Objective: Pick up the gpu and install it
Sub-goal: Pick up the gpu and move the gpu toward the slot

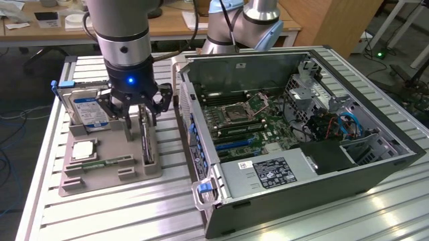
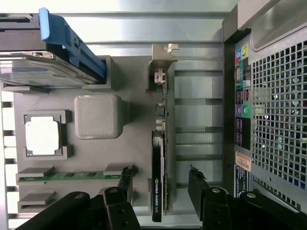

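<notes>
One arm, one claw (image 1: pixel 140 119). Exterior view first. The claw was down over the grey tray (image 1: pixel 110 173) on the slatted worktop (image 1: pixel 100 216), fingers spread to either side of the gpu (image 1: pixel 146 145). That gpu stood on edge in its slot, on the tray side nearest the PC case (image 1: pixel 295 135), not lifted. A blue light (image 1: pixel 130 79) was lit on the wrist above the claw. On the exterior view's left of the claw the hard drive (image 1: pixel 89 111) stood upright in the tray; blue label, text unreadable. Nearer the camera, the CPU (image 1: pixel 82 149) lay flat and the memory stick (image 1: pixel 102 163) stood on its long edge in their pockets. On the exterior view's right the PC case lay on its side, motherboard (image 1: pixel 244 118) exposed. Its power supply (image 1: pixel 268 173) carried a black-and-white label, print too small to read.

Wrist view: claw (image 2: pixel 160 175) released, one finger (image 2: pixel 125 179) on each side of the gpu (image 2: pixel 158 191), a gap on both sides, no contact. The card's black edge read "NVIDIA QUADRO"; the characters after that I couldn't make out. Silver bracket (image 2: pixel 160 60) sat at the end of the card away from the fingers. Also seated in the tray (image 2: pixel 134 120): hard drive (image 2: pixel 43 72) in a blue caddy (image 2: pixel 72 43), CPU (image 2: pixel 43 135), memory stick (image 2: pixel 72 176). The PC case (image 2: pixel 278 105) rear showed coloured ports and an orange sticker (image 2: pixel 243 160), writing illegible.
</notes>
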`<action>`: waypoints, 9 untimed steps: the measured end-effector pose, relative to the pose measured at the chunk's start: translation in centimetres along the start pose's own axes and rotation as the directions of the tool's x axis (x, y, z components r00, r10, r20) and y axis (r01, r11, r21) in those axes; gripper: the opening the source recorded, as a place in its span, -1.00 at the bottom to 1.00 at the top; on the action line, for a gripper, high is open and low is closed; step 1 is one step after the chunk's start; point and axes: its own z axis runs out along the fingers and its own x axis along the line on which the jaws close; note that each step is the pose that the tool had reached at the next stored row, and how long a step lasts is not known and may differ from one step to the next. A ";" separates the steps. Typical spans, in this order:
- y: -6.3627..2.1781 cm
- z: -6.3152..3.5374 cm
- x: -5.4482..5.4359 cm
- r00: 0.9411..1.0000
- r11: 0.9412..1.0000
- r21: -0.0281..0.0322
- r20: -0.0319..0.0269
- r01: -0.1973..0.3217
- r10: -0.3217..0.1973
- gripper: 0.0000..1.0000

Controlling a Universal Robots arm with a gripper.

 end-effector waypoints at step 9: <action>-0.03 0.52 -0.2 1.000 1.000 0.000 -0.001 0.000 0.000 0.18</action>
